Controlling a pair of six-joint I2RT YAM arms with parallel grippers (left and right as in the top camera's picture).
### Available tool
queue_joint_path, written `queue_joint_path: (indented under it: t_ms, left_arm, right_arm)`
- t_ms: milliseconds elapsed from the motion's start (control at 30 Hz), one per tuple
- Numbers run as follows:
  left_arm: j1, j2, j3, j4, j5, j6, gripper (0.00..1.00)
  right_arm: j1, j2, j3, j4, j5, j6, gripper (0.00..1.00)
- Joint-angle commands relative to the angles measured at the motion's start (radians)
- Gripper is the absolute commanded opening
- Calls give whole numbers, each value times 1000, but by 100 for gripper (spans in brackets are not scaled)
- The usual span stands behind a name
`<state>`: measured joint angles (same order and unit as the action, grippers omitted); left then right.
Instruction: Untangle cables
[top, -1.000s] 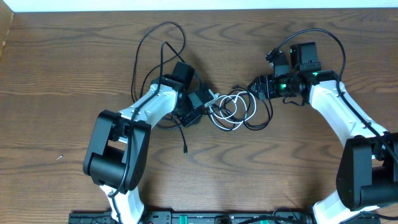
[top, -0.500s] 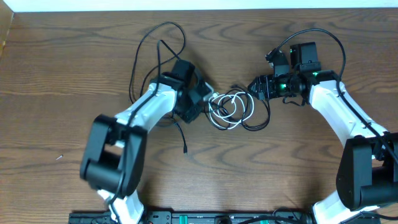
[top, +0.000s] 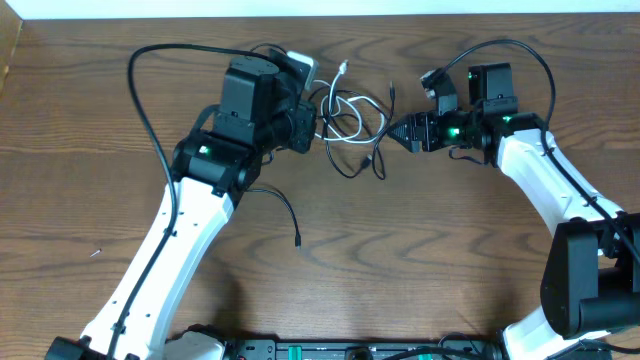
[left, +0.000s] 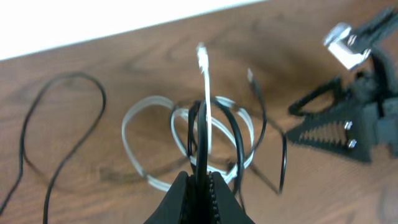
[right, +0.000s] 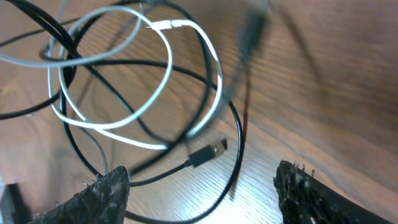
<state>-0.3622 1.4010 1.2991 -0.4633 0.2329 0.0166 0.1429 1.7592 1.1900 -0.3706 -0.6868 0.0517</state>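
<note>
The cables (top: 348, 122) are a tangle of one white cord and thin black cords between my two grippers. My left gripper (top: 311, 126) is raised at the tangle's left side. In the left wrist view it (left: 200, 178) is shut on a black strand, with the white cord (left: 205, 106) rising from the jaws to its plug end (left: 201, 52). My right gripper (top: 395, 130) is open at the tangle's right edge. In the right wrist view its fingers (right: 93, 198) stand wide apart, with black and white loops (right: 155, 93) and a black plug (right: 208, 152) just ahead of them.
A loose thin black cord (top: 291, 213) with a plug end lies on the wooden table (top: 420, 260) below the left arm. The left arm's thicker black wire (top: 140, 90) loops out at the back left. The table's back edge (top: 400, 14) is close behind the tangle.
My left gripper closed on the cords, then rose and swung toward the back, dragging the tangle up and away with it. My right gripper shifted slightly left and narrowed a little.
</note>
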Motion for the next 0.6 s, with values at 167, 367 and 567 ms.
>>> queue_joint_path:
  t_ms: [167, 367, 567]
  left_arm:
    - [1, -63, 6, 170, -6, -109, 8]
    - [1, -56, 6, 181, -7, -109, 7]
    - [1, -49, 6, 162, -7, -109, 7]
  right_arm:
    - [17, -47, 7, 93, -84, 150, 71]
    - [94, -54, 8, 173, -84, 173, 66]
    - [127, -141, 8, 241, -48, 172, 67]
